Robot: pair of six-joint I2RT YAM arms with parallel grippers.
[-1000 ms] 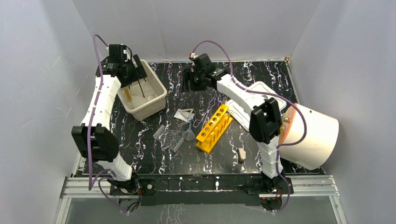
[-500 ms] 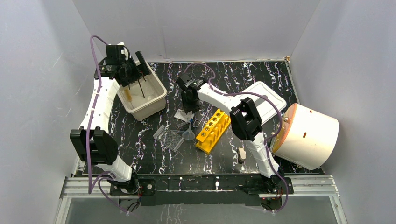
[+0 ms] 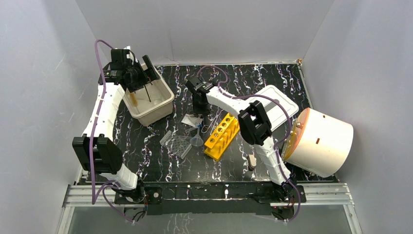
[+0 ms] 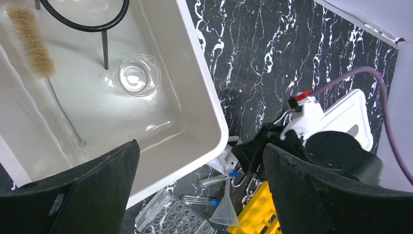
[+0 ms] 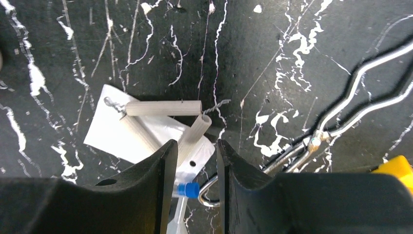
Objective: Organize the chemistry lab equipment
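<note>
At worktop centre, the right pincer (image 5: pixel 195 156) is down on the clay triangle (image 5: pixel 163 108), which lies on a white packet (image 5: pixel 112 139) at 10 o'clock of the yellow tube rack (image 3: pixel 223 135). Its jaws are half-narrowed and closing on one ceramic leg, probably for a carry to the beige bin (image 3: pixel 163 100) at 10 o'clock of the worktop. The bin holds the black wire loop (image 4: pixel 85 22), brush (image 4: pixel 31 41) and small beaker (image 4: pixel 139 75), so it reads as the collection spot. The left pincer (image 4: pixel 200 147) hangs over the bin's rim, jaws wide, empty. Wire tongs (image 5: pixel 350 92), funnel (image 3: pixel 196 141) and ridged tray (image 3: pixel 176 145) are not yet sorted and lie beside the rack.
</note>
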